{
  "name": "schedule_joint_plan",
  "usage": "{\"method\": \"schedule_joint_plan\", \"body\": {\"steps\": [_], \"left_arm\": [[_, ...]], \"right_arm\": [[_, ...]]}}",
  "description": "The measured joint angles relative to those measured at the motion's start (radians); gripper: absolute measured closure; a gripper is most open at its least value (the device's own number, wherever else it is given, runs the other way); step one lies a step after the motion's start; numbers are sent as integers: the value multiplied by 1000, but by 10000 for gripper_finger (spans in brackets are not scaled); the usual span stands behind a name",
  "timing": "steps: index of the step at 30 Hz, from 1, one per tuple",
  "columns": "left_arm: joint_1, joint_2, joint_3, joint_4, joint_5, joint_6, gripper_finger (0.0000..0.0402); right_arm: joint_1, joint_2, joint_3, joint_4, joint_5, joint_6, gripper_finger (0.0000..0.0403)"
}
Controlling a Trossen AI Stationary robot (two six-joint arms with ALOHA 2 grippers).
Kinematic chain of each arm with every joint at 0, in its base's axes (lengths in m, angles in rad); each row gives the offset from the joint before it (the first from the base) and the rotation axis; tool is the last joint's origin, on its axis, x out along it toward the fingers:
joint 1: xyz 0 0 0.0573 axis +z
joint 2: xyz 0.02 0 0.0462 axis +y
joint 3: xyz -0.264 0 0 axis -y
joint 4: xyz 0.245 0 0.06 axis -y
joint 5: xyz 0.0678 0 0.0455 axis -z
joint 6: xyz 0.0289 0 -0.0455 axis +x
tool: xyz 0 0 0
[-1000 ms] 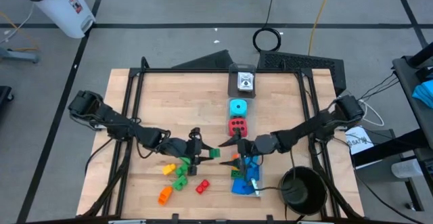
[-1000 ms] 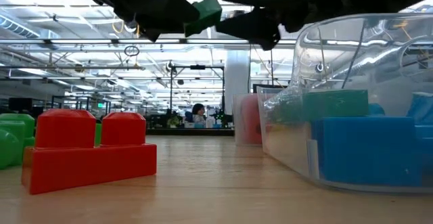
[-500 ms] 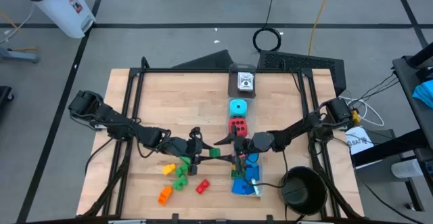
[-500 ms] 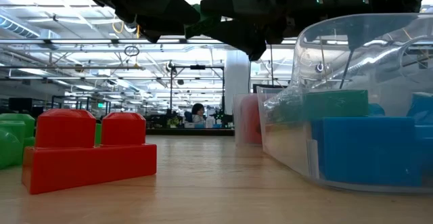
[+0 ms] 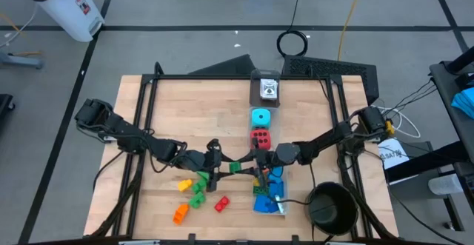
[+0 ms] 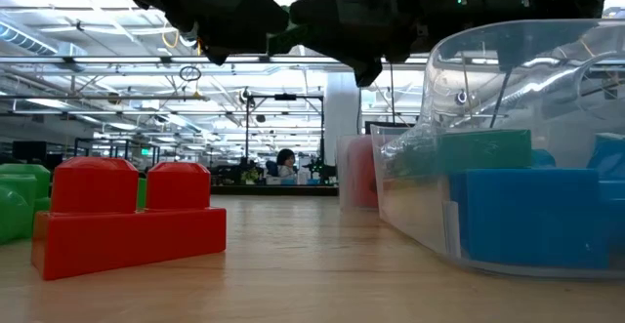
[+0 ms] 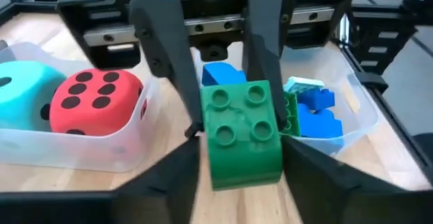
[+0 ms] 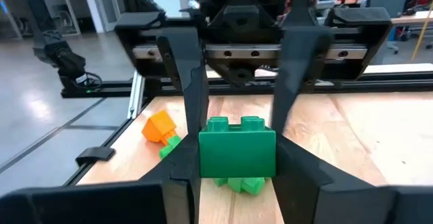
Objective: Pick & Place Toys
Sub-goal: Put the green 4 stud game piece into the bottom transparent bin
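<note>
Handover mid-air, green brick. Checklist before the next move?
1. Right tool closed on both sides of the green brick: ok.
2. Left tool free of the brick: cannot tell.
3. Brick off the table, level between the two tools: ok.
4. Clear box with the blue bricks open-topped, space inside: ok.
5. Red die apart from the brick: ok.
</note>
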Motion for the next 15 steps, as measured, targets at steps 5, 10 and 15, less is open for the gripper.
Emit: {"method": "schedule_joint_plan", "body": {"steps": [5, 10, 15], "left_arm": [[2, 0, 0, 4, -11, -73, 107], [1, 0, 0, 3, -11, -77, 55], [1, 0, 0, 2, -11, -77, 33]], "right_arm": [[4, -106, 0, -208, -9, -18, 292], [39, -291, 1, -534, -68, -14, 292], [123, -435, 1, -819, -111, 26, 292]]}}
